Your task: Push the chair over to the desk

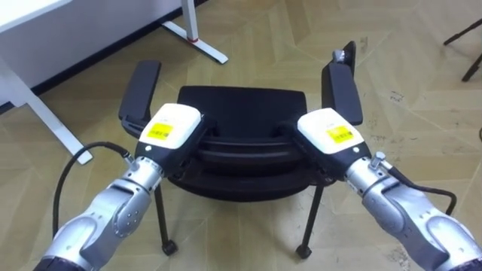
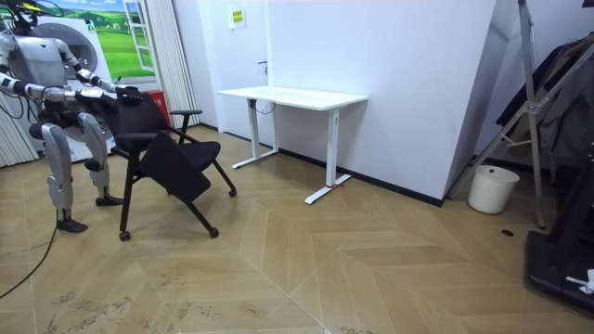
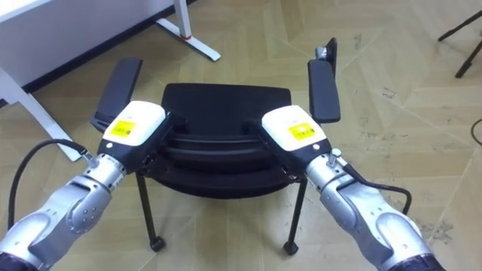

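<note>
Black slim-legged chair (image 1: 242, 104) on pale herringbone wood floor (image 1: 422, 90)

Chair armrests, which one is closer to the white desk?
The left armrest, beyond the left hand; the white desk stands on that side, away from the right armrest.

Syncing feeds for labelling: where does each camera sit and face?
Left eye view: robot's head, looking down on the black metal-legged chair with armrests; left hand and right hand at its backrest.
Right eye view: same head, slightly aside, same look, same hands.
Room view: off in the room, facing the white desk and wall; whole robot at its left, behind the chair.
Shared: all see chair and desk.
</note>
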